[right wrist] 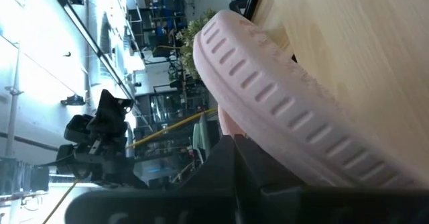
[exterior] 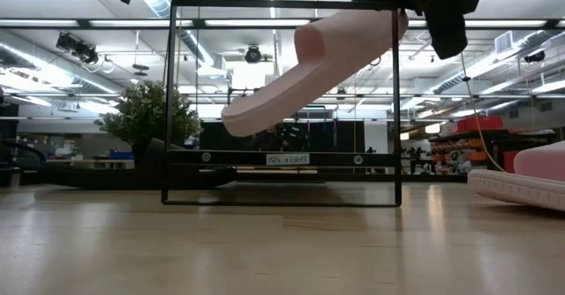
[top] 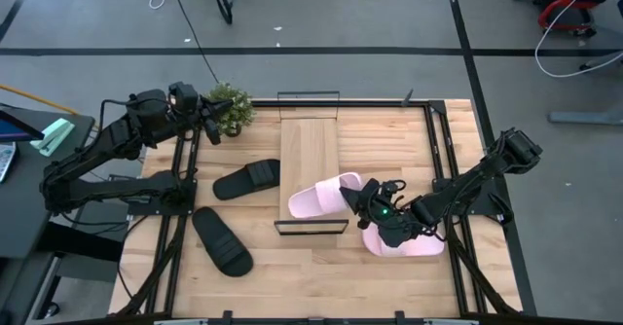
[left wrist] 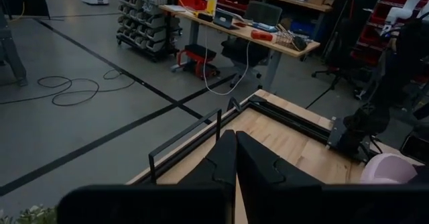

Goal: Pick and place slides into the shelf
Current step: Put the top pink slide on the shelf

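Note:
My right gripper [top: 357,198] is shut on a pale pink slide [top: 323,198], held above the near end of the light-wood shelf [top: 310,155]. In the low view the slide [exterior: 309,65] slopes down toward the table's left, clear of the plank. The second pink slide [top: 404,242] lies on the table at the right. Two black slides [top: 246,179] [top: 222,239] lie flat on the table left of the shelf. My left gripper [top: 209,128] waits shut and empty at the far left, beside a plant. My right gripper holds the pink slide by its end toward the table's right [top: 348,191], coming from the table's right side. The ribbed sole edge [right wrist: 281,117] runs out past the fingers [right wrist: 231,163], which hide the contact. The slide is lifted clear and tilted, its free end [exterior: 238,118] lowest.
The shelf's black wire frames stand at its near end [top: 311,226] and far end [top: 309,96]. A small potted plant [top: 231,109] stands at the far left. Black rails [top: 438,160] run along the table's sides. Bare plank shows on the shelf's far half.

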### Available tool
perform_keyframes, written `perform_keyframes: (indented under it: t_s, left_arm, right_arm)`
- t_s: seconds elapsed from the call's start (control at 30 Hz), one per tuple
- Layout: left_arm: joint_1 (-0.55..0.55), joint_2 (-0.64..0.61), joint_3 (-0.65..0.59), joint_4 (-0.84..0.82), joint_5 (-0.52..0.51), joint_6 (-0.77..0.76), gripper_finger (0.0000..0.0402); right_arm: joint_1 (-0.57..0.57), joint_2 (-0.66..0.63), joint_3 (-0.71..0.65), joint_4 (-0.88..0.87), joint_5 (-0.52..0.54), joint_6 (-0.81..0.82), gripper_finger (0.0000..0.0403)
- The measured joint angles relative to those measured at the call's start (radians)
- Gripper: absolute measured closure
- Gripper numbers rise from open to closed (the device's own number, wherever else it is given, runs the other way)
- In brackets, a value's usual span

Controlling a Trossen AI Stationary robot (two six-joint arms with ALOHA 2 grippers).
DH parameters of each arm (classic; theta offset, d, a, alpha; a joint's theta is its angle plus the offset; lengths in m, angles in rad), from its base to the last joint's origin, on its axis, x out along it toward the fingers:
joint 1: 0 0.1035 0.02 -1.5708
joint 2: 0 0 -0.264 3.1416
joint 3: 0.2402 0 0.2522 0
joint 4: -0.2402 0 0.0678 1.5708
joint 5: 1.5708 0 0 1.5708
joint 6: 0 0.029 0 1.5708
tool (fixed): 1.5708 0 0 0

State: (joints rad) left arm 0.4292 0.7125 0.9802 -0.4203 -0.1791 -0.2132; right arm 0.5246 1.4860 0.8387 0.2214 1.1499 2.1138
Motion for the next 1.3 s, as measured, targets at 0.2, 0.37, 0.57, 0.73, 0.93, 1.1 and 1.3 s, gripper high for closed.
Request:
perform_keyframes:
  t_s: [0.2,0.37,0.57,0.73,0.93,1.1,1.3]
  left_arm:
    - [0.0,0.011,0.0,-0.005,0.0,0.016,0.0377]
    - [0.0,0.02,0.0,-0.003,0.0,0.02,0.0383]
    - [0.0,0.022,0.0,-0.002,0.0,0.026,0.0389]
    - [0.0,0.022,0.0,-0.003,0.0,0.026,0.0382]
    - [0.0,0.022,0.0,-0.003,-0.001,0.026,0.0378]
    - [0.0,0.022,0.0,-0.003,-0.001,0.026,0.0388]
    - [0.0,0.022,0.0,-0.003,0.0,0.026,0.0385]
  right_arm:
    - [-0.025,0.0,0.0,0.001,-0.039,0.0,0.0403]
    - [-0.027,0.0,0.0,0.021,-0.061,0.002,0.0403]
    - [-0.027,0.008,0.0,0.028,-0.09,0.015,0.0403]
    - [-0.027,0.031,0.0,0.026,-0.106,0.037,0.0403]
    - [-0.027,0.08,0.0,0.065,-0.091,0.079,0.0403]
    - [-0.024,0.118,0.0,0.103,-0.11,0.089,0.0403]
    - [-0.024,0.122,0.0,0.108,-0.108,0.069,0.0403]
